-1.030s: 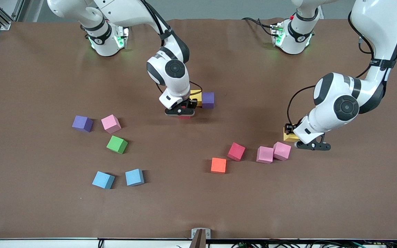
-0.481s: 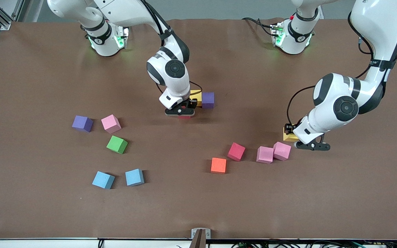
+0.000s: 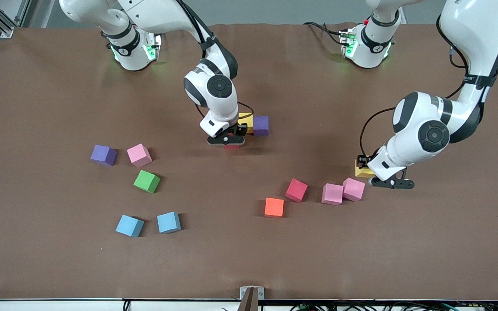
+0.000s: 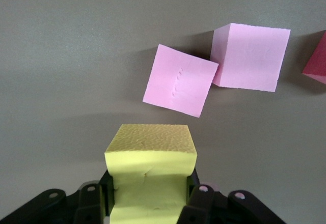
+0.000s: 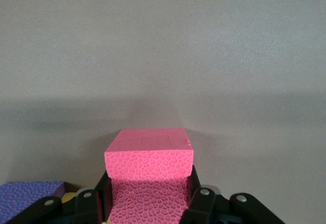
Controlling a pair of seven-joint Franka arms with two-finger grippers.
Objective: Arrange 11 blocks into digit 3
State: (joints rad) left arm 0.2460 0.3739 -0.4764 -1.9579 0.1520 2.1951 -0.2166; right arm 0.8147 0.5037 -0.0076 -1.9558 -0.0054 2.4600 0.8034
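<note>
My right gripper [image 3: 231,142] [image 5: 149,183] is low over the middle of the table, shut on a red block [image 3: 231,147] [image 5: 148,155]. That block sits right beside a yellow block [image 3: 245,118], which touches a purple block [image 3: 261,125] [image 5: 30,196]. Toward the left arm's end, my left gripper [image 3: 366,169] [image 4: 150,183] is shut on a second yellow block [image 3: 362,172] [image 4: 150,147], squeezing its sides. Two touching pink blocks [image 3: 332,194] [image 3: 353,189] [image 4: 178,86] [image 4: 249,56] lie just nearer the front camera than this gripper.
Loose on the table are another red block [image 3: 296,190] [image 4: 317,63] and an orange one [image 3: 274,207]. Toward the right arm's end lie purple [image 3: 103,154], pink [image 3: 139,155], green [image 3: 147,181] and two light blue blocks [image 3: 129,225] [image 3: 169,222].
The left arm's wrist has stayed still with the yellow block held. The right arm and the loose blocks are unchanged.
</note>
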